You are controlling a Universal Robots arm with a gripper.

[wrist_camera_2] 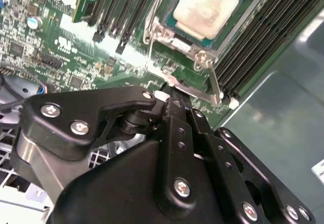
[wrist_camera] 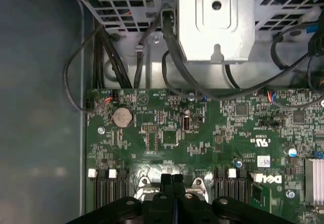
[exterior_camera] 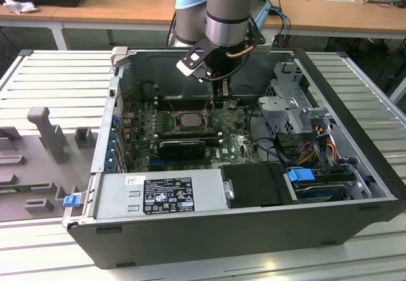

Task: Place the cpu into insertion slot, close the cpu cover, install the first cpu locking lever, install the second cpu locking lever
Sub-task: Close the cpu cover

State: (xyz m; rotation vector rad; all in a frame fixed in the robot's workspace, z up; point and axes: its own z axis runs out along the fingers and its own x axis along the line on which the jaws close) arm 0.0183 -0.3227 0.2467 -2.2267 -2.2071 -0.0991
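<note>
The cpu (wrist_camera_2: 202, 9), a square chip with a silver-grey top, lies flat in the insertion slot on the green board (wrist_camera: 202, 133); it also shows in the exterior view as the cpu (exterior_camera: 188, 120). The cpu cover (wrist_camera_2: 174, 43) is folded down around it as a metal frame. One thin silver locking lever (wrist_camera_2: 215, 82) runs along the socket's side, and another locking lever (wrist_camera_2: 148, 29) runs along the opposite side. My gripper (wrist_camera_2: 172, 95) is shut, its tips right at the socket's edge by the lever ends. I cannot tell whether it touches a lever. The black fingers (wrist_camera: 166, 183) press together.
The open computer case (exterior_camera: 355, 167) walls in the board. Black memory slots (wrist_camera_2: 263, 37) flank the socket. A long black card (exterior_camera: 181, 146), the power supply (exterior_camera: 158, 195), a metal drive cage (exterior_camera: 292, 103) and loose cables (wrist_camera: 172, 57) crowd around. Grey fixtures (exterior_camera: 44, 129) stand outside, at the exterior view's left.
</note>
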